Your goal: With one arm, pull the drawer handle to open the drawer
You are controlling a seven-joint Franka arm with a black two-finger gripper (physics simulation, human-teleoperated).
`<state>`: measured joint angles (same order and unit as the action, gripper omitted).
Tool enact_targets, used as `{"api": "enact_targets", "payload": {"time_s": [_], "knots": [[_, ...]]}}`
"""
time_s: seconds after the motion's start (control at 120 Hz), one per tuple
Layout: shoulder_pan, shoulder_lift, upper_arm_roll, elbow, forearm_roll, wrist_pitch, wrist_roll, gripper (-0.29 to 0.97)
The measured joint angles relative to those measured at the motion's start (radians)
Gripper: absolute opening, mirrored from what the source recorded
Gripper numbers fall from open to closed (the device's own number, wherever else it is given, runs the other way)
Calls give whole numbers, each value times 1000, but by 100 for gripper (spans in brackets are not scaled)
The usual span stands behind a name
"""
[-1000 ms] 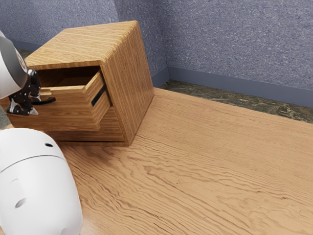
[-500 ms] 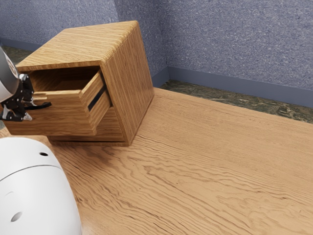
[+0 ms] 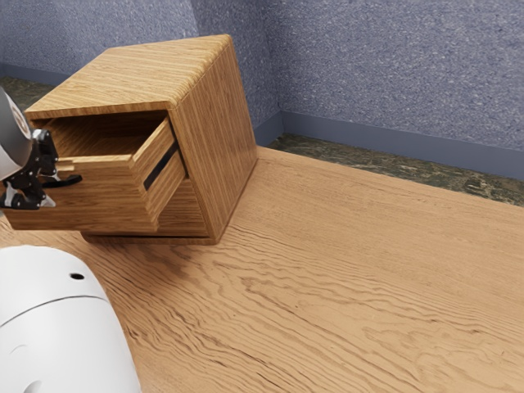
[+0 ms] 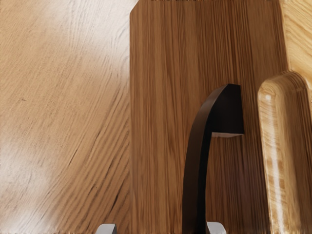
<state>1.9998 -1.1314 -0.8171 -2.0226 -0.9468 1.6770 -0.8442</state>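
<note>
Wood grain runs over everything here, so the useful cue is the black hand [image 3: 59, 169] at the exterior view's left edge, set right against the front panel of the drawer [image 3: 98, 201]. The handle [image 4: 282, 161], a curved black bar, sits just beside the hand in the wrist view, its long axis lying flat along that panel. Whether the hand is clamped on the bar or only resting against it, I cannot tell. The drawer stands well out of the cabinet [image 3: 209, 123], its dark hollow open to the top and its side rail showing. By my reading the task is mostly done, with perhaps only a short stretch of travel left. The pull line is the 1 relation that matters: straight out of the cabinet's face, toward the exterior view's left, square to the handle's long axis. Any sideways drift would likely bind the drawer in its slot or drag the whole cabinet. Below the drawer, the arm's own white link [image 3: 57, 327] fills the near-left corner, so room to retreat along that line looks limited. The cabinet stands near the desk's far edge. To its right the desk [image 3: 352, 278] lies open as far as the grey wall [image 3: 393, 57], though the pull does not go that way.
</note>
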Motion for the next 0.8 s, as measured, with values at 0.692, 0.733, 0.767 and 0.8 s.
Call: {"api": "enact_targets", "payload": {"time_s": [0.692,0.733,0.767,0.8], "knots": [[-69,-80,122,-23,27,-80,-15,15],[-104,-77,155,47,75,-107,-30,20],[-155,-33,172,177,144,-138,-50,27],[-238,70,174,334,224,-170,-77,33]]}}
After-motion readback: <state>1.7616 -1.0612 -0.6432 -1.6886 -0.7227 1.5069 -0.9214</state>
